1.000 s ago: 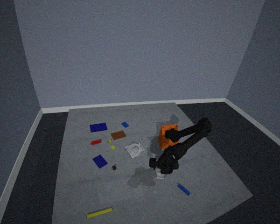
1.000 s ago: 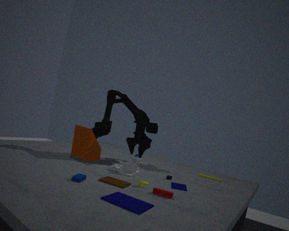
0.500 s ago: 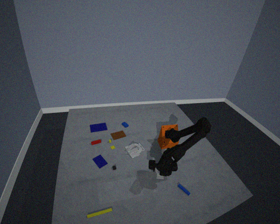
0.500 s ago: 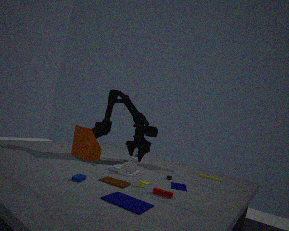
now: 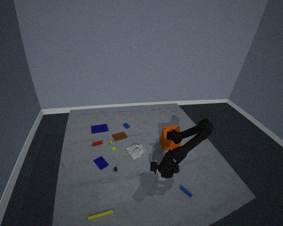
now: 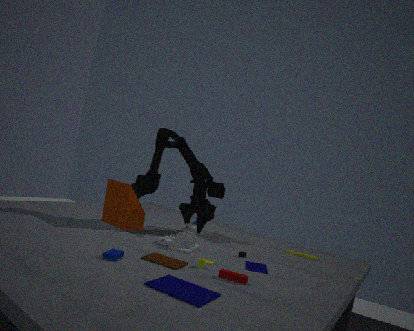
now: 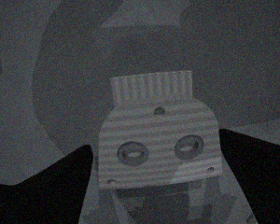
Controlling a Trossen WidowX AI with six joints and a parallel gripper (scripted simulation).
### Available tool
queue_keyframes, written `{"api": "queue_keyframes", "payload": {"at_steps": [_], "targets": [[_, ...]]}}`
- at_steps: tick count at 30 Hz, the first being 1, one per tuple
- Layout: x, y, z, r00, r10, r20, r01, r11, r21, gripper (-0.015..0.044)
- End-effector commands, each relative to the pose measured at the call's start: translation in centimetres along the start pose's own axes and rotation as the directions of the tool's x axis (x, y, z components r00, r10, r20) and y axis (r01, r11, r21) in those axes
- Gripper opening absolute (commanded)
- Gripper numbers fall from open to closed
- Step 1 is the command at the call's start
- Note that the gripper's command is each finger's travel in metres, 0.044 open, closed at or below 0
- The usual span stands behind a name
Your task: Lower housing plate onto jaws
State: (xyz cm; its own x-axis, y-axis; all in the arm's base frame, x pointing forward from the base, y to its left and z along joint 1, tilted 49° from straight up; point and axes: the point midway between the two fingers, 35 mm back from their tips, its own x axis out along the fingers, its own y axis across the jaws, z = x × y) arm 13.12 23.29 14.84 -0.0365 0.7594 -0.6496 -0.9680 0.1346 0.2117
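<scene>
The housing plate (image 5: pixel 162 179) (image 7: pixel 160 128) is pale and ribbed, with two round holes and a toothed edge. In the wrist view it sits level between my fingers, above a darker support whose lower part is hard to see. My gripper (image 6: pixel 192 227) (image 7: pixel 156 144) is open, one finger at each side of the plate, with nothing gripped. A white base (image 5: pixel 133 156) (image 6: pixel 191 249) with raised curved parts lies on the table, left of the gripper in the top view. Its jaws and stubs are too small to tell apart.
An orange block (image 5: pixel 162 143) (image 6: pixel 119 208) stands by the arm's base. A blue bar (image 5: pixel 186 191) lies right of the gripper. Farther off lie a brown plate (image 5: pixel 119 136), a red block (image 5: pixel 96 143), a dark cube (image 5: pixel 115 169) and a yellow bar (image 5: pixel 100 214).
</scene>
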Motion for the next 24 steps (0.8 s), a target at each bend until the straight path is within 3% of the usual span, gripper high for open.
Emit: {"api": "queue_keyframes", "payload": {"at_steps": [1, 14, 24], "targets": [[0.03, -0.07, -0.03, 1.0, -0.005, -0.001, 0.005, 1.0, 0.006, 0.044], [0.05, -0.08, -0.03, 1.0, -0.004, -0.001, 0.005, 1.0, 0.006, 0.044], [0.03, 0.0, 0.0, 1.0, 0.0, 0.0, 0.0, 1.0, 0.0, 0.0373]]}}
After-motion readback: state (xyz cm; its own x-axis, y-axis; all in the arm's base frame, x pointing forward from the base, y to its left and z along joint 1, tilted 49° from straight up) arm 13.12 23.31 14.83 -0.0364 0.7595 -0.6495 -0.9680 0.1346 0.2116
